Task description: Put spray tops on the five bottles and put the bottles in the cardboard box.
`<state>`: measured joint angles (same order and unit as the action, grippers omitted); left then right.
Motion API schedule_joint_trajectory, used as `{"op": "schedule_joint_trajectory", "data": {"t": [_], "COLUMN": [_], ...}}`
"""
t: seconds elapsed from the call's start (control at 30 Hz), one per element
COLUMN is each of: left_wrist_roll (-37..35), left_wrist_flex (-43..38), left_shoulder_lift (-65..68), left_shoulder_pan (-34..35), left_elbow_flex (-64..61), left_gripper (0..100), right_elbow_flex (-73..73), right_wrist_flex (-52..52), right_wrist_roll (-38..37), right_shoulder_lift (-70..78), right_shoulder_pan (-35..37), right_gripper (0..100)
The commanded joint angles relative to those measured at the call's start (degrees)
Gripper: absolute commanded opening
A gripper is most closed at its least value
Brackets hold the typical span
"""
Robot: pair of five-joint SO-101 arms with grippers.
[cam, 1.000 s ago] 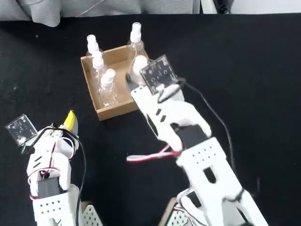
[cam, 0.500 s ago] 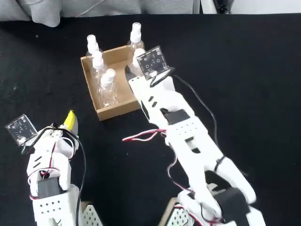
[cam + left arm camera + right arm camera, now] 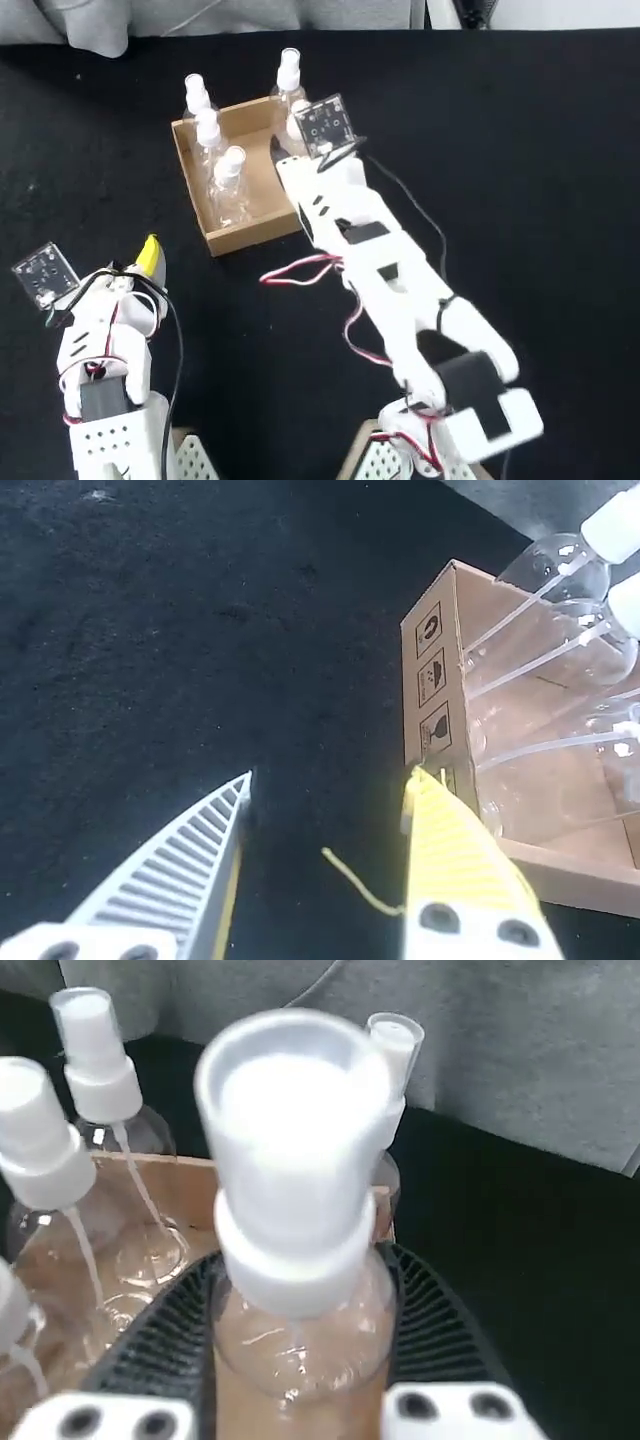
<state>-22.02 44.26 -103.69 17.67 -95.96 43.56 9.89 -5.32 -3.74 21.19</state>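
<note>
Right tool clamping clear bottle, black fingers pressing both sides of round body. White spray top sitting on neck, thin tube hanging inside. High view is placing it at right edge of cardboard box, where four other capped bottles are standing inside. Left tool hanging open above black worktop, near box corner.

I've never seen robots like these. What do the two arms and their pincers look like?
Both are white plastic with black motor blocks. The left arm has one yellow jaw and one white ribbed one; the right arm has black ribbed jaws and loose red-and-white wires.
</note>
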Motion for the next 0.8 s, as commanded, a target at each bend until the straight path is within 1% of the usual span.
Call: {"op": "schedule_joint_trajectory", "data": {"t": [0.0, 0.13, 0.53, 0.77], "left_wrist_roll": [0.18, 0.18, 0.18, 0.18], "left_wrist_flex": [-0.09, -0.09, -0.09, -0.09], "left_shoulder_lift": [-0.62, -0.62, -0.62, -0.62], "left_shoulder_pan": [0.66, 0.66, 0.66, 0.66], "left_elbow_flex": [-1.45, -1.45, -1.45, -1.45], "left_gripper": [23, 23, 23, 23], "right_elbow_flex": [-6.64, -8.04, -7.69, -9.1], "right_wrist_flex": [0.79, 0.88, 0.79, 0.79], "right_wrist_roll": [1.93, 1.85, 2.29, 1.85], "right_shoulder_lift": [2.33, 5.49, 6.99, 10.95], "right_shoulder_pan": [-1.32, -1.32, -1.32, -1.32], "right_gripper": [9.7, 9.8, 9.9, 9.9]}}
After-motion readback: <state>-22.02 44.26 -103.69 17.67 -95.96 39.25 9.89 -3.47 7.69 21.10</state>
